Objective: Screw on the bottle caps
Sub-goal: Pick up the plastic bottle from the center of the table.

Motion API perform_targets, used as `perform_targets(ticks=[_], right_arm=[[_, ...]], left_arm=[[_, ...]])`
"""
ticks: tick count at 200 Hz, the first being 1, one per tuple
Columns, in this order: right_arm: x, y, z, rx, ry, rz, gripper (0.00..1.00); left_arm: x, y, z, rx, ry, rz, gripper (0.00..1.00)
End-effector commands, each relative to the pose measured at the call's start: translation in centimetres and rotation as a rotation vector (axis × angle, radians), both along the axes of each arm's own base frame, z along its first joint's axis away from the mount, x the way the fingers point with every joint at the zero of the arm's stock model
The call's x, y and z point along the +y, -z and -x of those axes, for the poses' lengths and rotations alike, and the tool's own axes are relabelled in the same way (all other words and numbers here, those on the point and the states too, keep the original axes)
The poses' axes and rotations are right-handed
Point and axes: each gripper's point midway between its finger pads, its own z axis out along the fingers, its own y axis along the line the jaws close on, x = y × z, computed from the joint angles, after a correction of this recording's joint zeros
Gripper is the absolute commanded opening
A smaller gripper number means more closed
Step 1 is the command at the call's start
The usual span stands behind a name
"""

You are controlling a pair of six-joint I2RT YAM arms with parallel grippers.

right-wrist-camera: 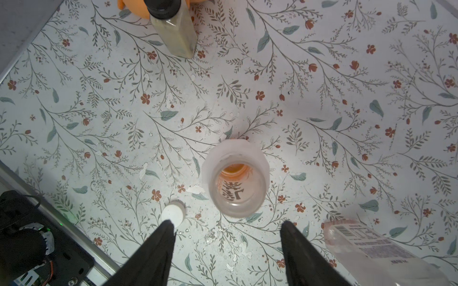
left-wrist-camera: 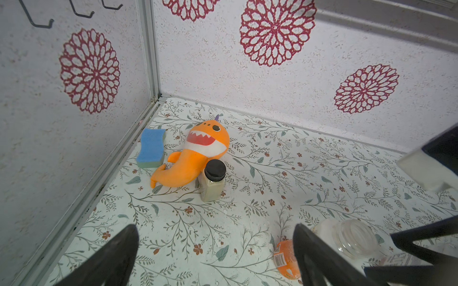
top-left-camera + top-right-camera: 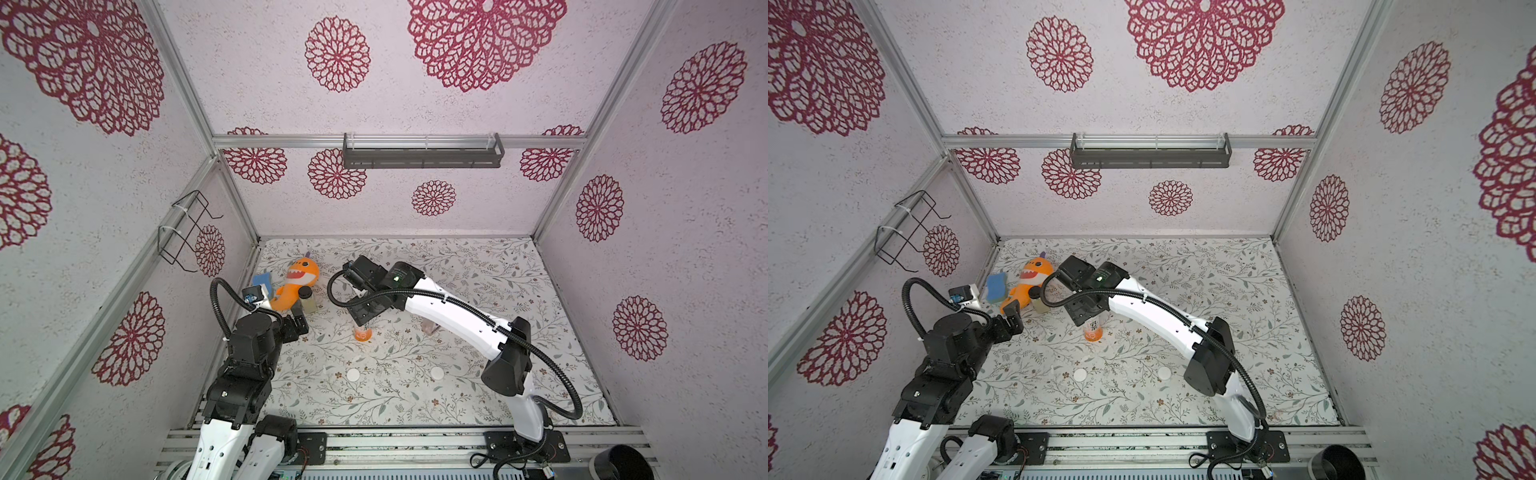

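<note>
Right wrist view: right gripper (image 1: 226, 222) jaws parted, empty, at mouth of uncapped orange bottle (image 1: 235, 178), mid-mat; dark characters inside, unreadable. Second bottle (image 1: 371, 247) nearby: barcode, fine print illegible. Left gripper (image 2: 214, 226) wide apart, empty. One cap (image 3: 353, 374), other cap (image 3: 437, 372) on open front mat (image 3: 498, 291).

Far-left corner of table (image 3: 478, 282): orange shark plush (image 3: 301, 282) lying flat, blue sponge (image 3: 262, 281) just beside it at left edge. Upright black-lidded jar (image 3: 308, 300) right against plush, nearer table's middle. Back wall: grey shelf (image 3: 422, 157). Left wall: wire rack (image 3: 187, 232).
</note>
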Motion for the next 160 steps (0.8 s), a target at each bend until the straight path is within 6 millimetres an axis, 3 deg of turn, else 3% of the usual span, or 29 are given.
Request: perform_targets(ticks=[1, 44, 115, 160], right_arm=[[-0.3, -0.9, -0.4, -0.025, 0.005, 0.013, 0.67], [0.0, 0.5, -1.2, -0.019, 0.011, 0.047, 0.57], [0.2, 0.9, -2.3, -0.024, 0.029, 0.038, 0.58], [0.3, 1.2, -2.6, -0.022, 0.031, 0.032, 0.54]], left_arm=[[-0.8, -0.3, -0.4, -0.017, 0.037, 0.0, 0.99], [-1.1, -0.1, -0.5, -0.011, 0.056, 0.003, 0.99], [-1.8, 0.2, -0.8, 0.003, 0.087, 0.009, 0.99], [-2.0, 0.5, -0.9, 0.014, 0.098, 0.007, 0.99]])
